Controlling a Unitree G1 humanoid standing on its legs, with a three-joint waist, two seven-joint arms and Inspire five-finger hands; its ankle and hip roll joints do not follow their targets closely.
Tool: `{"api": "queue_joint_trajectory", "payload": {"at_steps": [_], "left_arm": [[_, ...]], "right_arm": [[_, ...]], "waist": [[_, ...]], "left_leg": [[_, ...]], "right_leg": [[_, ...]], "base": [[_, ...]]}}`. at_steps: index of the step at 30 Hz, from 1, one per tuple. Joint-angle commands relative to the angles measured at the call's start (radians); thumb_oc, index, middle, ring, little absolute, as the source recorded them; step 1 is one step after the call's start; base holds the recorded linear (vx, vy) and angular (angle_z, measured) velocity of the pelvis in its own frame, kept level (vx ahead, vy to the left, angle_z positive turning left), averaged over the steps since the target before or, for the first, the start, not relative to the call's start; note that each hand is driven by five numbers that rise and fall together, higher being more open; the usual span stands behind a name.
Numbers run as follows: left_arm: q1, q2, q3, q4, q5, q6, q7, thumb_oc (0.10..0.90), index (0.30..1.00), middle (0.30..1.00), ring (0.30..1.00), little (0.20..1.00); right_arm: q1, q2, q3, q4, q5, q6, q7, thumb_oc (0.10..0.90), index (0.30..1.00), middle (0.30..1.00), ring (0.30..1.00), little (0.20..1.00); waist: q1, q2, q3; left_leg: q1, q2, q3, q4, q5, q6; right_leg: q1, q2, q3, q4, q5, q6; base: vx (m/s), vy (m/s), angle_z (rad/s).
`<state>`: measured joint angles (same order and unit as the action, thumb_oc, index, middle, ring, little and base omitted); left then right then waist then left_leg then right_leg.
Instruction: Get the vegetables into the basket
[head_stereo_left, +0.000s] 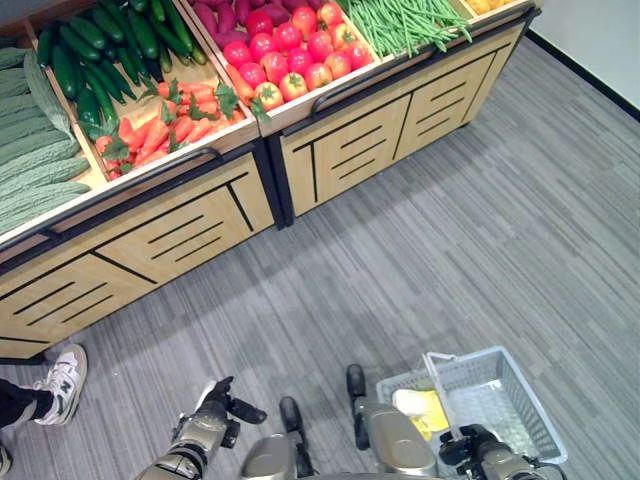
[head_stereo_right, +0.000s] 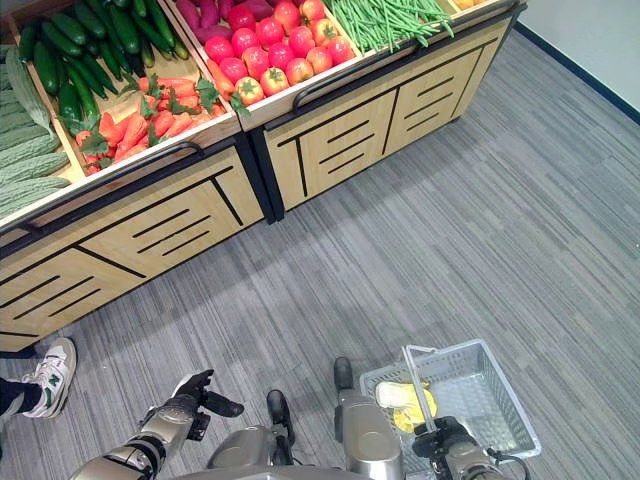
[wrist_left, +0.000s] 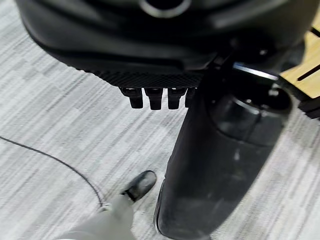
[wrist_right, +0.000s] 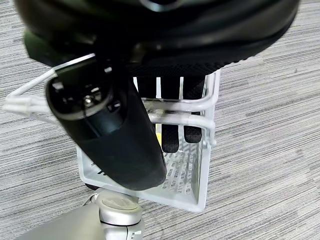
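The vegetables lie in the bench bins along the upper left of the frame: carrots (head_stereo_left: 160, 125), cucumbers (head_stereo_left: 105, 50), tomatoes (head_stereo_left: 290, 55), green beans (head_stereo_left: 405, 22). Take a carrot or cucumber round its middle; they look stiff and light, while tomatoes likely bruise and roll. Your basket (head_stereo_left: 505, 400) hangs at the lower right, something yellow inside, its handles hooked in your right hand (wrist_right: 172, 125), fingers curled round them. Your left hand (head_stereo_left: 215, 405) hangs low at the bottom left, fingers relaxed, holding nothing.

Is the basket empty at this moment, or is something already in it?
Not empty. The grey basket holds a yellow and white item near one end; what it is cannot be told. The right hand is curled round the basket's handle.
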<state>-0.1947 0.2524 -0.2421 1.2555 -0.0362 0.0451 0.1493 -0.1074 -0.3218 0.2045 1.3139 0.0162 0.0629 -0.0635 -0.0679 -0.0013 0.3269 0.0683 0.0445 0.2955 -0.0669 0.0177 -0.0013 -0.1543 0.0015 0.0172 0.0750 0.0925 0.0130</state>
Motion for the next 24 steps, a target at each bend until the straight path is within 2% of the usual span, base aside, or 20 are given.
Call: {"api": "queue_joint_trajectory", "payload": {"at_steps": [1,7,8,10,24], "left_arm": [[0.027,0.024,0.005,0.026,0.042,0.020,0.005,0.900,1.000,1.000,1.000,1.000],[0.056,0.026,0.032,0.048,0.035,0.027,0.001,0.900,1.000,1.000,1.000,1.000],[0.160,-0.043,0.158,0.060,-0.104,-0.005,0.111,0.900,1.000,1.000,1.000,1.000],[0.172,-0.061,0.217,0.079,-0.216,-0.020,0.106,0.900,1.000,1.000,1.000,1.000],[0.182,-0.060,0.176,0.096,-0.120,0.005,0.076,0.900,1.000,1.000,1.000,1.000]], "right_arm": [[0.024,0.000,0.054,0.028,-0.014,0.007,0.006,0.400,0.300,0.300,0.300,0.300],[0.028,0.004,0.048,0.028,-0.006,0.010,0.013,0.400,0.300,0.300,0.300,0.300],[0.079,0.071,-0.008,0.035,0.120,-0.040,-0.055,0.400,0.300,0.300,0.300,0.300],[0.082,0.080,-0.017,0.043,0.122,-0.039,-0.057,0.400,0.300,0.300,0.300,0.300],[0.085,0.084,-0.012,0.049,0.112,-0.033,-0.056,0.400,0.300,0.300,0.300,0.300]], "waist": [[0.017,-0.043,-0.023],[0.024,-0.048,-0.022],[0.070,-0.018,-0.172],[0.071,-0.019,-0.177],[0.069,-0.019,-0.177]], "left_leg": [[-0.021,-0.052,-0.043,0.090,-0.131,0.040],[-0.016,-0.055,-0.032,0.115,-0.152,0.046],[0.050,-0.055,-0.035,-0.020,-0.102,0.016],[0.063,-0.057,-0.034,-0.020,-0.107,0.017],[0.075,-0.060,-0.019,-0.020,-0.115,0.025]], "right_leg": [[-0.012,-0.040,0.054,0.120,-0.162,0.066],[-0.008,-0.041,0.066,0.125,-0.162,0.069],[0.200,-0.029,-0.194,-0.096,-0.145,0.064],[0.213,-0.030,-0.196,-0.097,-0.147,0.064],[0.217,-0.029,-0.178,-0.093,-0.145,0.069]], "base": [[0.01,0.037,-0.09],[0.00,0.028,-0.06],[0.01,0.033,0.08],[0.04,0.027,0.10],[0.00,0.032,-0.02]]}}
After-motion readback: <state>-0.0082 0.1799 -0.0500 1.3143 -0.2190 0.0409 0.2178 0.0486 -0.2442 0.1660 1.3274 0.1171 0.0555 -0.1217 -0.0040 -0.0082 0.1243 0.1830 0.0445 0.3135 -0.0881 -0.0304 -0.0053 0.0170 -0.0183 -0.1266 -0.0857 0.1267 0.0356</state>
